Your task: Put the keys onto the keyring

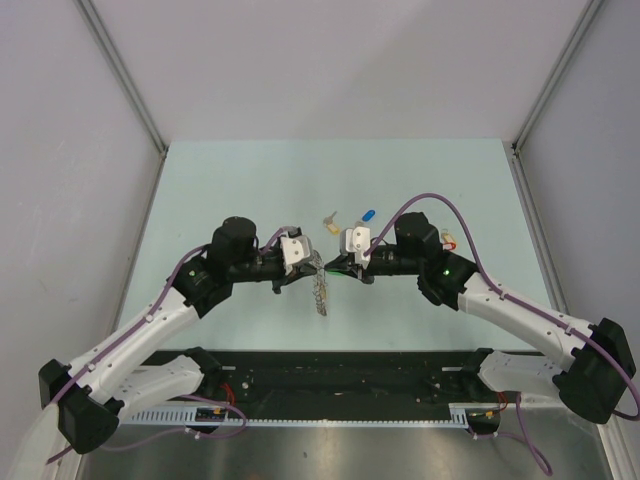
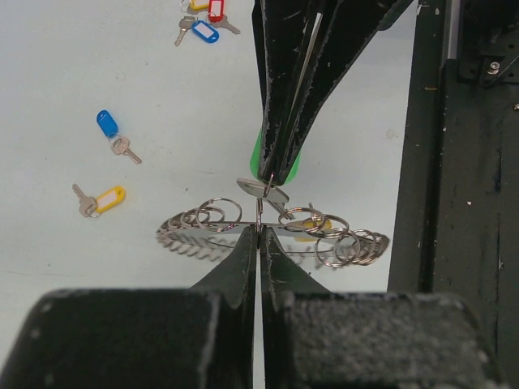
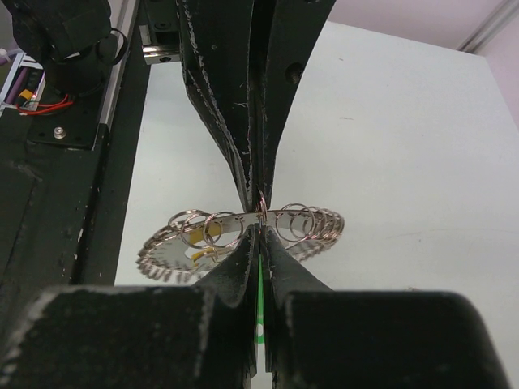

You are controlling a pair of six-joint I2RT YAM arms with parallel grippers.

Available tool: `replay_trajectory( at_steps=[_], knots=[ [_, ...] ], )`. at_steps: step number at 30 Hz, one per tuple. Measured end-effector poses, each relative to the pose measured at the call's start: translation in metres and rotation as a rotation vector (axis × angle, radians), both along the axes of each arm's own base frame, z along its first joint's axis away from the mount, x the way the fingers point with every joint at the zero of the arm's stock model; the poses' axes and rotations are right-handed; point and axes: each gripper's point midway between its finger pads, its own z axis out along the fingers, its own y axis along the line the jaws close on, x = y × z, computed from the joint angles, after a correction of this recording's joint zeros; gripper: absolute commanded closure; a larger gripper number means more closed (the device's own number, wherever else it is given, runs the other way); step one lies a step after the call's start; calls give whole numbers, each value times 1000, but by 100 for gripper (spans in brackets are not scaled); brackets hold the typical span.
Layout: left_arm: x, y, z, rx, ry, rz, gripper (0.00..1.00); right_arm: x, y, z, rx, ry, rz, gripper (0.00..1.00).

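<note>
One keyring [image 2: 324, 241] in left claw [image 2: 259, 231] (long axis across the claw)

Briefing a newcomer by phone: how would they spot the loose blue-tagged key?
On the pale green table, look just beyond the spiky keyring at its centre. Two loose keys lie there; the blue-tagged key is the right-hand one, the yellow-tagged key its neighbour.

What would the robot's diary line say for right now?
left gripper: shut on keyring | right gripper: shut on green-tag key, at keyring | on table: blue-tag key, yellow-tag key
</note>
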Motion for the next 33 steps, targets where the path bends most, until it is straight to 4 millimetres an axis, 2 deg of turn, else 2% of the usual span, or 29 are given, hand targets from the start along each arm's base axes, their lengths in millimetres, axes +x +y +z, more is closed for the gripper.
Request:
replay_trajectory(
  at_steps=[33],
  knots=[
    [-3, 1, -4, 18, 19, -12, 100, -2, 2, 0, 0, 1, -1, 100]
  ],
)
